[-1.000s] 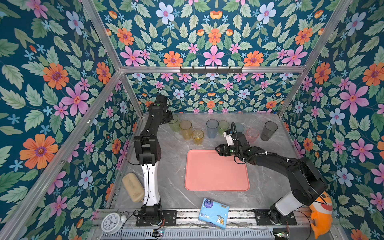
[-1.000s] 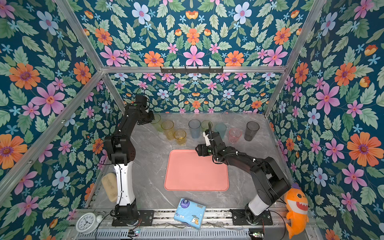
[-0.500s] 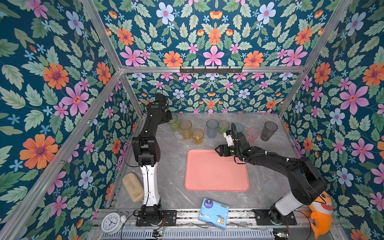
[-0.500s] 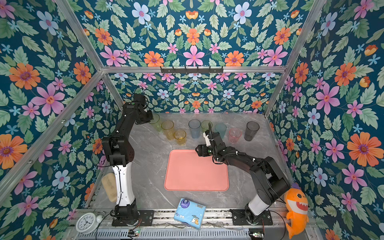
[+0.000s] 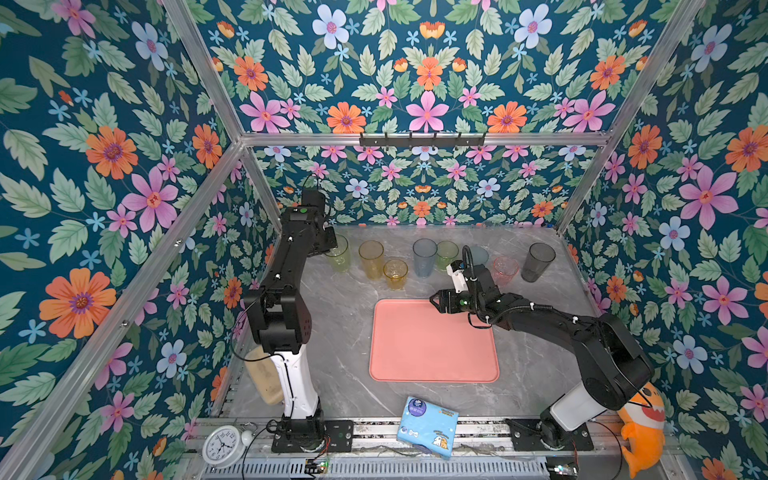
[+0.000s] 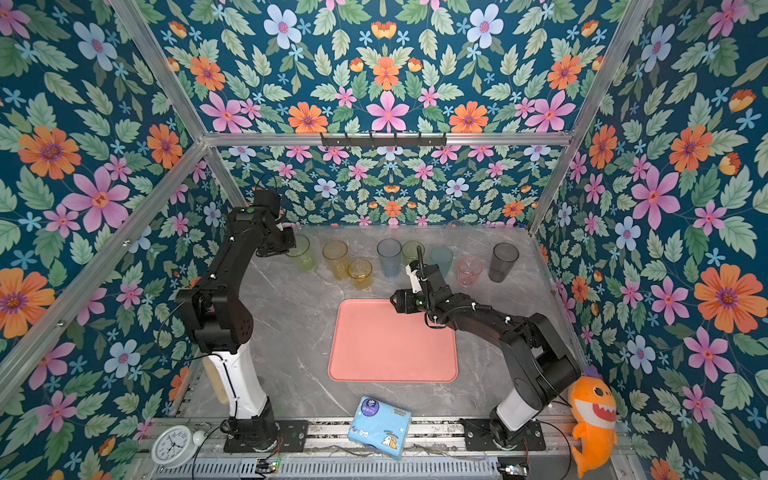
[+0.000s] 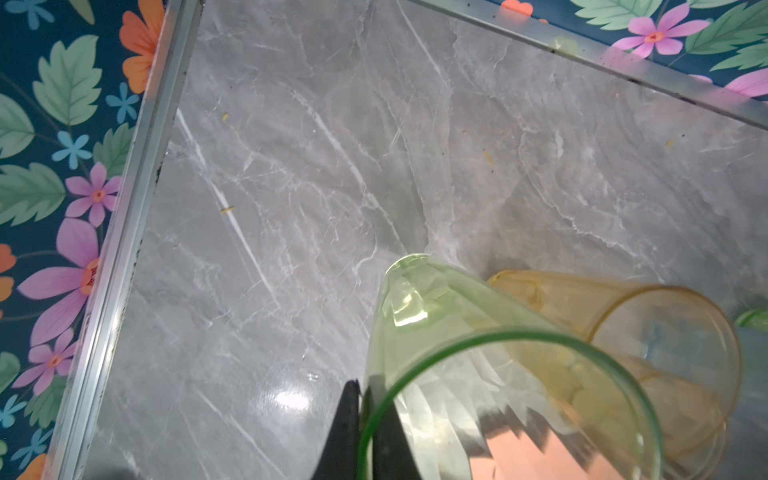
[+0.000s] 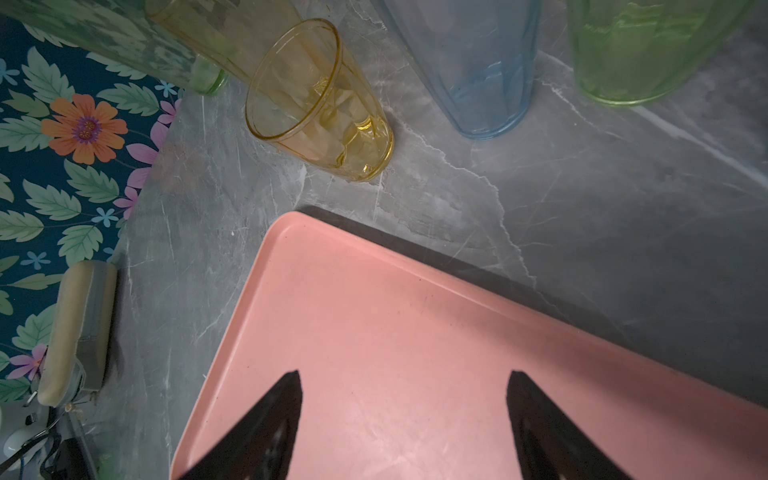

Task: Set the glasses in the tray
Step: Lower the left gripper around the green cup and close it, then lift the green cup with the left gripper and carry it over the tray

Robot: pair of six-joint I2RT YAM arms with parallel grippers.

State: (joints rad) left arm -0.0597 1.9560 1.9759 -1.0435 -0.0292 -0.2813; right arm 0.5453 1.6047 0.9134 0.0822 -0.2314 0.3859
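Note:
Several glasses stand in a row along the back of the table. My left gripper [image 5: 331,249] [image 7: 365,390] is shut on the rim of the yellow-green glass [image 5: 341,257] [image 6: 303,255] [image 7: 457,316] at the row's left end, one finger inside the wall and one outside. Beside it are a tall amber glass [image 5: 371,257] [image 7: 648,332], a short amber [image 5: 395,272] [image 8: 320,104], blue-grey [image 5: 424,257], green [image 5: 446,252], pink [image 5: 505,270] and dark grey [image 5: 537,262]. My right gripper [image 5: 434,301] [image 6: 395,301] [image 8: 403,378] hangs open and empty over the far edge of the salmon-pink tray [image 5: 432,345] [image 6: 390,345] [image 8: 374,299].
A teal glass [image 5: 481,253] is partly hidden behind my right wrist. A light-blue tissue packet [image 5: 428,424] lies at the front edge. A beige sponge [image 5: 266,382] leans by the left arm's base. A clock [image 5: 222,446] and an orange shark toy [image 5: 642,424] sit outside the table.
The left arm has shifted slightly while keeping its pinch on the yellow-green glass. The right arm has not moved.

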